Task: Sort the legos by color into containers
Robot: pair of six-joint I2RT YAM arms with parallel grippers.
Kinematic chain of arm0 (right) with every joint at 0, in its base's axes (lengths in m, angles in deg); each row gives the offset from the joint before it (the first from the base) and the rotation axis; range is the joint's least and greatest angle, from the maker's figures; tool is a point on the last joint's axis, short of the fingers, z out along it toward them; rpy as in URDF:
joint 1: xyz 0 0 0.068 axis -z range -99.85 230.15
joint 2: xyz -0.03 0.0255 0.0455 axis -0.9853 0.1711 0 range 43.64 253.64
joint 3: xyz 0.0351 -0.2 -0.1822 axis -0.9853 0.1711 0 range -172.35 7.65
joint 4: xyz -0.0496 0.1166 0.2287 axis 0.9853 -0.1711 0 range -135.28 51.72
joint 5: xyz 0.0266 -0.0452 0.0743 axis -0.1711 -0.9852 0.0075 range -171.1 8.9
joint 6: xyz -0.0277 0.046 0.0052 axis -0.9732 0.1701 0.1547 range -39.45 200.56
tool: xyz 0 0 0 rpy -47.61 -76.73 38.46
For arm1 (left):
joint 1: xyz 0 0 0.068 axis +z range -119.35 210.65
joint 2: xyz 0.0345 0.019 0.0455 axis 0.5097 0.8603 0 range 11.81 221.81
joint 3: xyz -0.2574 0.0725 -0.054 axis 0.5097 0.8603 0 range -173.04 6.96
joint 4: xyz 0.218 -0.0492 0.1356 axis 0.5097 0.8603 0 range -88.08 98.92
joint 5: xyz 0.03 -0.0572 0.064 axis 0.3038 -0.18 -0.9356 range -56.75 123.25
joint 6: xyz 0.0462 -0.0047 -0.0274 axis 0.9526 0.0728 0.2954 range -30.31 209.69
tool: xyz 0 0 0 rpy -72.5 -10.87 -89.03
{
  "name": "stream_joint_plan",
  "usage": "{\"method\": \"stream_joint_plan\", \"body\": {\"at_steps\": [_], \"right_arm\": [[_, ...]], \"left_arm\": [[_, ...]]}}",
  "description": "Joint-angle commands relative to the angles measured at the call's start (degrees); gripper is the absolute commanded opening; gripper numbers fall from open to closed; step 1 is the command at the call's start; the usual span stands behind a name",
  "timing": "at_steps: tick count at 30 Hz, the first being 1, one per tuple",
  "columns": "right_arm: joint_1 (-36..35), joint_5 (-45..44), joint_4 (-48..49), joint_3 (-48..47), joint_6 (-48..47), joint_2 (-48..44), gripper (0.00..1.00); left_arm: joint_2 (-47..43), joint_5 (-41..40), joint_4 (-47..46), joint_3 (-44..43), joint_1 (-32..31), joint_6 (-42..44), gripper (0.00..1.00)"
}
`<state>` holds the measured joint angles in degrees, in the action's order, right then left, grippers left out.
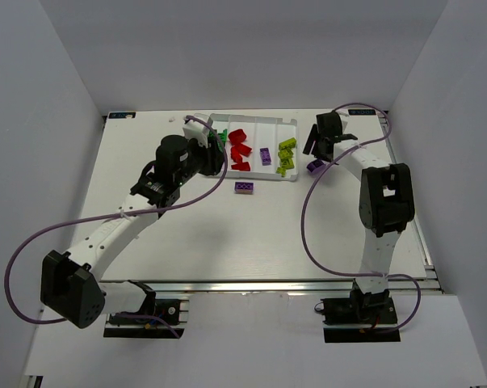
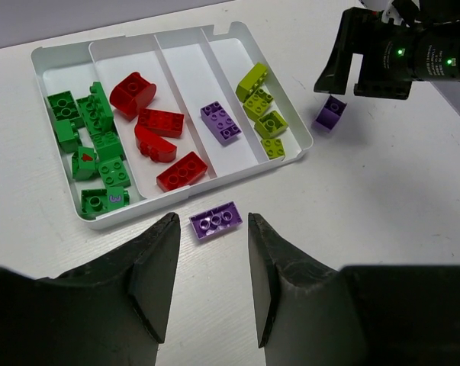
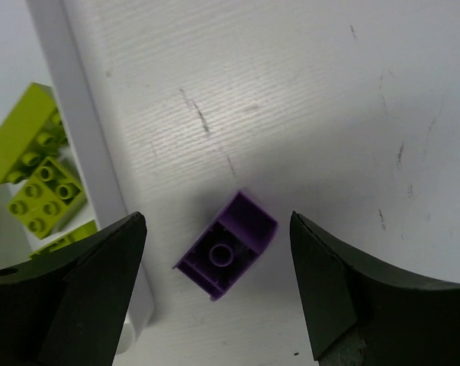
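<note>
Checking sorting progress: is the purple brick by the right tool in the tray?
Out. The purple brick lies on the table, just outside the tray.

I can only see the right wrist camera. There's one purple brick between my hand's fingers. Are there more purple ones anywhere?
Observer: Yes, a loose purple brick lies on the table just outside the tray's near wall.
Operator: Any purple inside the tray?
Observer: One sorted purple brick, alone in the compartment beside the yellow-green bricks.
Operator: And the other compartments?
Observer: Green bricks fill the end one, red bricks the next.
</note>
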<state>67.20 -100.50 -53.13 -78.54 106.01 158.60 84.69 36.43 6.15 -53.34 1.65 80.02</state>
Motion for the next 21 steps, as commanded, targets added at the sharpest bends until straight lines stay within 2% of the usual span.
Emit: {"method": "stream_joint_plan", "body": {"at_steps": [1,8,13,19,20,21], "right_arm": [[1.0,-2.3,-2.4,-1.3,2.5,-0.2,0.80],[1.8,0.8,-3.4,-0.3,3.5,1.1,0.80],[2.1,2.6,-7.6,-3.7,4.0,4.6,0.79],[2.8,3.4,-6.8,-2.2,4.0,4.3,0.76],[2.9,3.5,-6.5,-2.0,4.0,4.2,0.75],[3.0,3.9,-5.7,-1.7,4.0,4.0,0.69]], "left_arm": [[-0.1,-0.6,-0.7,0.4,0.2,0.8,0.51],[0.2,-0.6,-0.6,0.4,0.2,0.9,0.51],[0.1,-0.5,-0.5,0.4,0.2,1.0,0.51],[-0.2,-0.2,-0.6,0.4,0.2,1.0,0.51],[-0.3,-0.2,-0.6,0.4,0.2,1.0,0.51],[-0.4,-0.1,-0.6,0.4,0.2,1.0,0.51]]}}
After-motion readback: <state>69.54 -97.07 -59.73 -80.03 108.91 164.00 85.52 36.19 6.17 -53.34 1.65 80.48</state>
